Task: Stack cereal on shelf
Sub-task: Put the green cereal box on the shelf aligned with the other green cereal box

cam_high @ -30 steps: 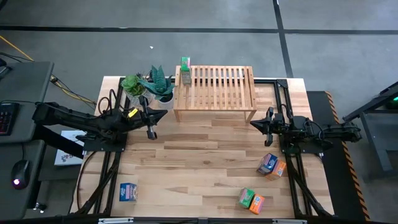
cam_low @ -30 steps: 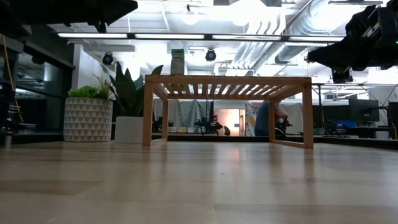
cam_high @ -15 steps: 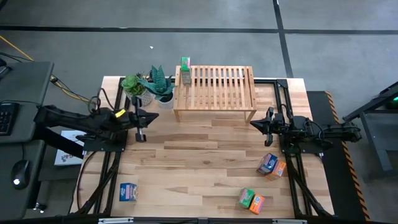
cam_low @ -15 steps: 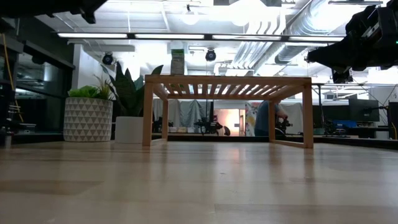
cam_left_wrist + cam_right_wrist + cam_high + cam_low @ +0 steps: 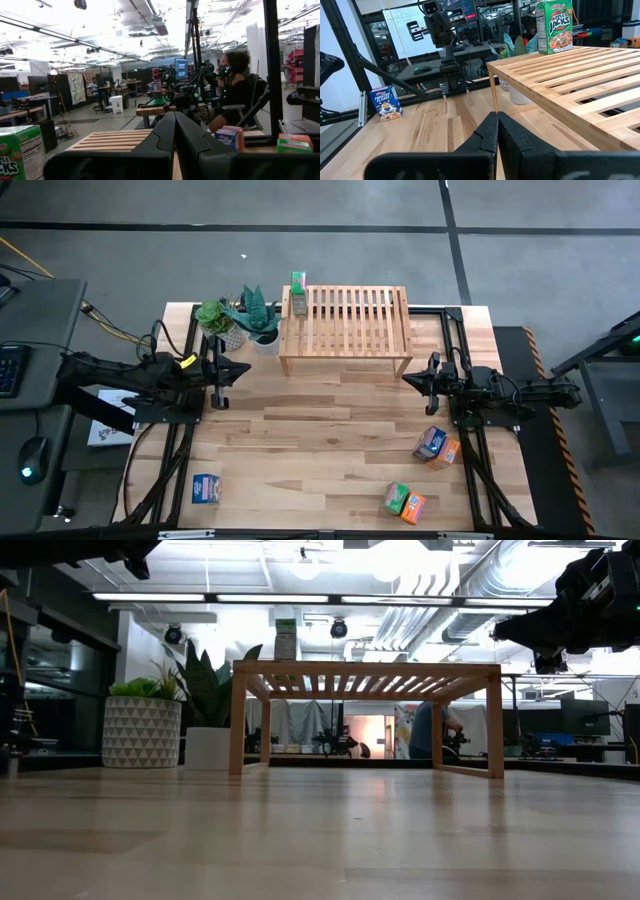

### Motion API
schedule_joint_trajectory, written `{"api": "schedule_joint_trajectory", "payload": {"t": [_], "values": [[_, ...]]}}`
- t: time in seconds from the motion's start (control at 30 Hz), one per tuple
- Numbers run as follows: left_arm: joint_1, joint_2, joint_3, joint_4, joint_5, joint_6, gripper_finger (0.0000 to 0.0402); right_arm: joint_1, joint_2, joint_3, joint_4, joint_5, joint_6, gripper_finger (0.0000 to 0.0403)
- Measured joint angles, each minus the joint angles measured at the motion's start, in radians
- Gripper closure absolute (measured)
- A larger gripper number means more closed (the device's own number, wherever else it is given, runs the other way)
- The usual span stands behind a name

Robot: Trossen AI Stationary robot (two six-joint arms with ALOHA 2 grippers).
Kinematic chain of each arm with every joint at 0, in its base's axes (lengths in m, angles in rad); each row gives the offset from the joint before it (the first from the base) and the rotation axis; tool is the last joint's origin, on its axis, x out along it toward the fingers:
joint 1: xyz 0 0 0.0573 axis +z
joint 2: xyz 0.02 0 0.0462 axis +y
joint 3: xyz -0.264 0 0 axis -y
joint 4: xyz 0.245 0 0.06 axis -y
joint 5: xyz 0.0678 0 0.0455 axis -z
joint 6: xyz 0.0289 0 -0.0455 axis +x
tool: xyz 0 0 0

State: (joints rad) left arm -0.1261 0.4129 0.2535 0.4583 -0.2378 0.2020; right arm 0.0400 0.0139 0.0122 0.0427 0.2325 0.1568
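Note:
One green cereal box (image 5: 298, 293) stands upright on the far left corner of the slatted wooden shelf (image 5: 345, 328), and it shows too in the right wrist view (image 5: 553, 27). On the table lie a blue box (image 5: 206, 489), a blue and orange pair (image 5: 436, 445) and a green and orange pair (image 5: 405, 500). My left gripper (image 5: 175, 131) is shut and empty above the table's left side, left of the shelf. My right gripper (image 5: 497, 131) is shut and empty, level, to the right of the shelf's near right leg.
Two potted plants (image 5: 215, 317) (image 5: 255, 315) stand just left of the shelf at the far left. Bare wood lies between the shelf and the near boxes. A person sits beyond the table (image 5: 235, 85).
My left gripper has drawn back toward the table's left edge, away from the shelf, rising a little and tipping its fingers upward. It has stayed shut and empty. The boxes and my right arm have kept still.

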Motion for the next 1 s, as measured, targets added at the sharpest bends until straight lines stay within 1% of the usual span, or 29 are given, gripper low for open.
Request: {"api": "schedule_joint_trajectory", "payload": {"t": [0.6, 0.83, 1.0], "values": [[0.000, 0.000, 0.000, 0.000, 0.000, -0.018, 0.0402, 0.000, 0.000, 0.000, 0.000, 0.000, 0.000, 0.0402], [0.000, 0.000, 0.000, -0.063, 0.019, -0.036, 0.0402, 0.000, 0.000, 0.000, 0.000, 0.000, 0.000, 0.0402], [0.000, 0.000, 0.000, -0.052, 0.019, -0.017, 0.0401, 0.000, 0.000, 0.000, 0.002, 0.000, 0.000, 0.0402]]}}
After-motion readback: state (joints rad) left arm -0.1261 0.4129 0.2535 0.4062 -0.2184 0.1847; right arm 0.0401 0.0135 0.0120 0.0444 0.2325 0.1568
